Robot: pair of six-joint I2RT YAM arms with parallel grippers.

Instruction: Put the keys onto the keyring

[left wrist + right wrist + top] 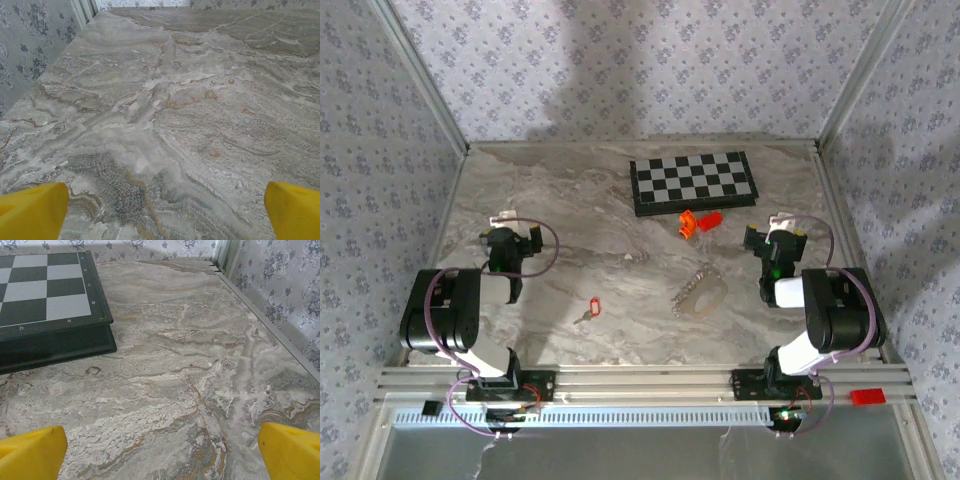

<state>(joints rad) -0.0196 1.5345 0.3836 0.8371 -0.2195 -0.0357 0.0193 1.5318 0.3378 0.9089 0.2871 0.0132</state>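
Note:
The keys [587, 311], a small silver key with a red tag, lie flat on the marble table near its front middle. To their right the pale oval keyring [702, 292] rests with its beaded chain. My left gripper [512, 232] hovers at the left, well behind and left of the keys. In the left wrist view its yellow fingertips [32, 210] stand far apart over bare marble. My right gripper [772, 234] is at the right, beyond the keyring. Its yellow fingertips [292, 450] are likewise spread wide with nothing between them.
A black-and-white chessboard [692, 181] lies at the back centre, its corner [55, 300] close ahead of the right gripper. Orange plastic pieces [698, 221] sit just in front of it. Patterned walls and metal rails enclose the table.

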